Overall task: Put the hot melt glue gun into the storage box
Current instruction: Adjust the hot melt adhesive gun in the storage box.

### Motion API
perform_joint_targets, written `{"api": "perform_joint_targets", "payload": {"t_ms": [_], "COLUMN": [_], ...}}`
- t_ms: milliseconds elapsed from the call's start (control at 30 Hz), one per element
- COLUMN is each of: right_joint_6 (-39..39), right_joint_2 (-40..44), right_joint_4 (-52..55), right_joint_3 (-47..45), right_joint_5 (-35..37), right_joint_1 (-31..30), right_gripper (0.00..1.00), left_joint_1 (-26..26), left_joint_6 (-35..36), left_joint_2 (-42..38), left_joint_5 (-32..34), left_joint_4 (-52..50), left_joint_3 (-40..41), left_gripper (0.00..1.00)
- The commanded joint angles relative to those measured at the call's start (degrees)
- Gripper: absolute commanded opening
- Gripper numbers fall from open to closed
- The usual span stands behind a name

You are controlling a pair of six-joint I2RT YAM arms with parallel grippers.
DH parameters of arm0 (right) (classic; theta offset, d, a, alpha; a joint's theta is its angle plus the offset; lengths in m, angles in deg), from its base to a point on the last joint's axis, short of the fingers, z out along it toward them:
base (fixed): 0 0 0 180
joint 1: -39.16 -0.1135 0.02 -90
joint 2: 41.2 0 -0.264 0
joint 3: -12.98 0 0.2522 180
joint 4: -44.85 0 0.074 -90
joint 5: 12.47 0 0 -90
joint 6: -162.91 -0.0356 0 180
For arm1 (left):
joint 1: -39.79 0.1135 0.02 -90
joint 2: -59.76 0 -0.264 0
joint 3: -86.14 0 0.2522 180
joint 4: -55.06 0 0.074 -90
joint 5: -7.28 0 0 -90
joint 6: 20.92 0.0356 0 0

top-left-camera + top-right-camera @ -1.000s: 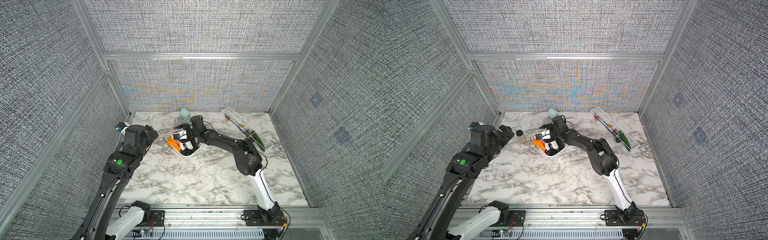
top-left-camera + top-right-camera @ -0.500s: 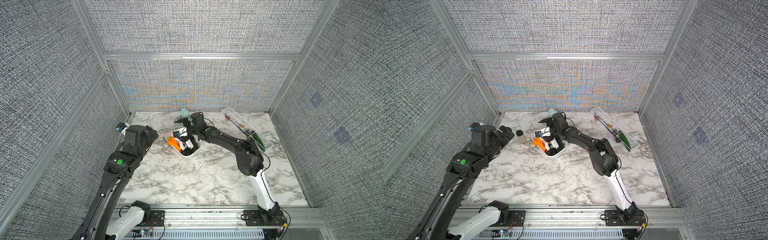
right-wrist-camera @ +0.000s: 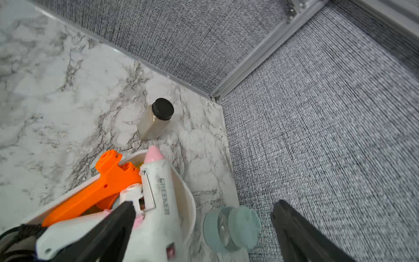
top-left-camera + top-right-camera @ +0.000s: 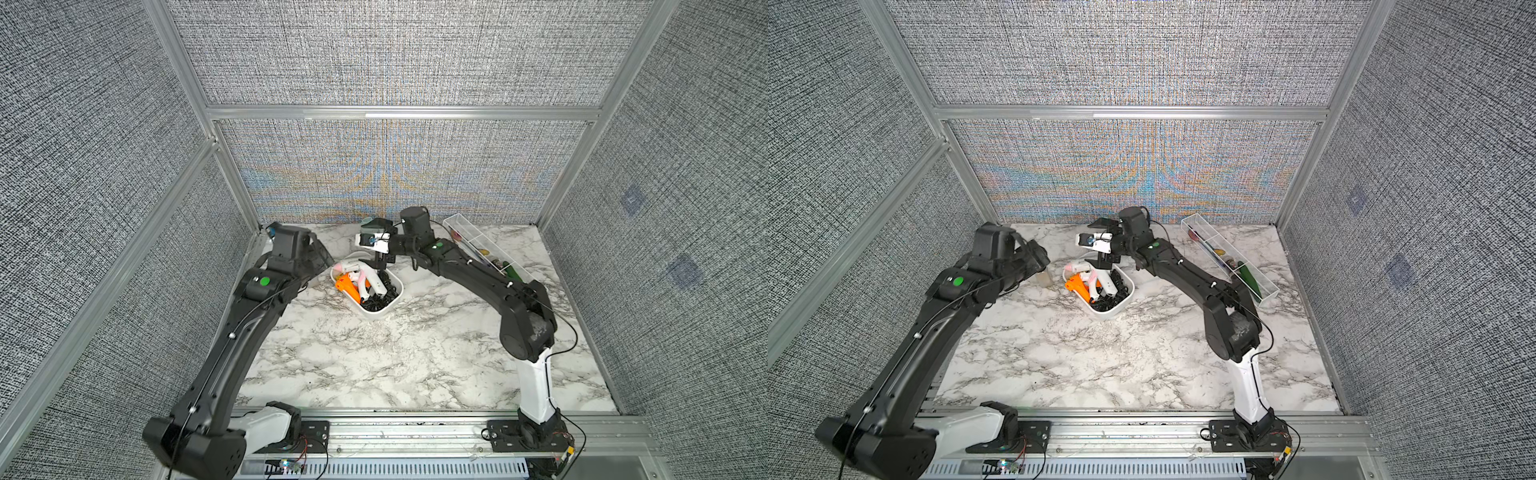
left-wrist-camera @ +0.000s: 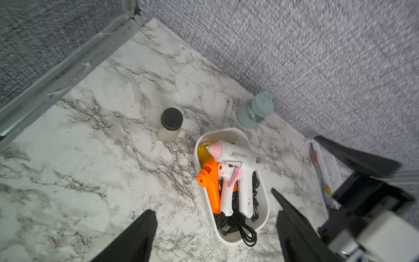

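The white hot melt glue gun with a pink nozzle (image 5: 238, 158) lies in the shallow white plastic storage box (image 5: 265, 204) near the worktop's far edge, on top of an orange glue gun (image 5: 208, 181) and black cords (image 5: 240, 229), so the task looks all but done. The right gripper (image 3: 204, 203) gapes wide and empty just above the gun. The left gripper (image 5: 212, 200) hovers wide and empty too. Whether a right finger touches the gun, and which cord belongs to it, cannot be told.

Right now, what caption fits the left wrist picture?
Glue guns piled in the white storage box, left pincer open.
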Motion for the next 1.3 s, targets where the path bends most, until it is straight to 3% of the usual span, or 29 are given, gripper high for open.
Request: {"api": "perform_joint_targets", "payload": {"t_ms": [0,67,133,200,233,300,700,933,1267], "right_joint_6": [-20.7,-28.3,-34.8,-37.2,-37.4,-37.6,-39.9,-40.9,-42.2], "right_joint_2": [5.5,9.1,11.4,12.5,13.0,14.0,19.2,19.0,17.7], "right_joint_4": [-4.6,-6.7,-4.6,0.1,2.8,6.0,7.8,7.3,6.9], "right_joint_3": [-6.3,-10.4,-11.7,-11.0,-10.7,-10.9,-19.0,-20.2,-18.8], "right_joint_5": [-1.8,0.7,3.8,5.3,6.0,6.8,7.1,6.8,4.8], "right_joint_1": [2.5,3.9,5.1,5.8,5.9,5.9,6.2,6.2,6.2], "right_gripper": [0.99,0.99,0.99,0.99,0.99,0.99,0.99,0.99,0.99], "left_joint_1": [0.0,0.0,0.0,0.1,0.1,0.1,2.8,4.5,4.3], "left_joint_6": [11.2,13.3,14.1,14.3,14.0,13.3,11.4,10.6,10.0], "left_joint_2": [8.7,14.8,21.1,26.2,28.6,32.6,44.7,42.6,34.3], "left_joint_5": [-7.9,-11.0,-14.7,-19.5,-21.3,-23.0,-24.6,-24.6,-26.1], "left_joint_4": [0.0,-0.5,-1.8,-1.7,-1.4,-0.2,2.1,4.1,2.9], "left_joint_3": [-5.5,-9.6,-14.2,-17.1,-18.3,-19.6,-19.4,-13.2,-12.8], "left_gripper": [0.79,0.68,0.5,0.34,0.19,0.1,0.1,0.1,0.14]}}
